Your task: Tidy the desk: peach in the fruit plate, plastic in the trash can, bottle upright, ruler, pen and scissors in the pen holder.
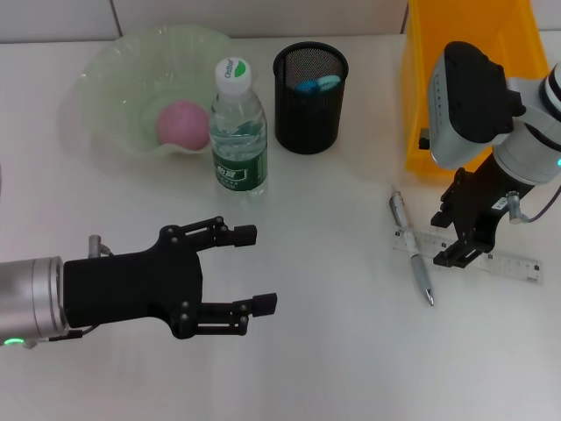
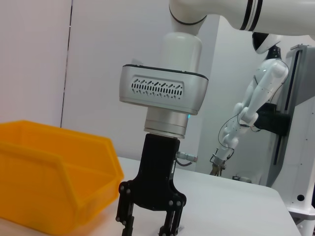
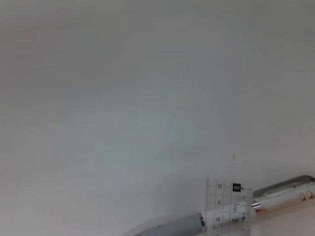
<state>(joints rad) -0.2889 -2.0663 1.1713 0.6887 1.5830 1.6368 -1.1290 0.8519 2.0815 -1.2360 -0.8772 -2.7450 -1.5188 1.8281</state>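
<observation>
the right gripper points down onto the ruler, its fingers a narrow way apart astride it, low on the desk beside the pen, which lies across the ruler's end. the left gripper hovers level over the near desk, fingers spread wide, holding nothing. the peach sits in the fruit plate, the bottle stands upright, scissors in the pen holder, trash can behind

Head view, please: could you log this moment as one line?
right claw: open over ruler | pen: lying across ruler | left claw: open, idle | bottle: upright
</observation>
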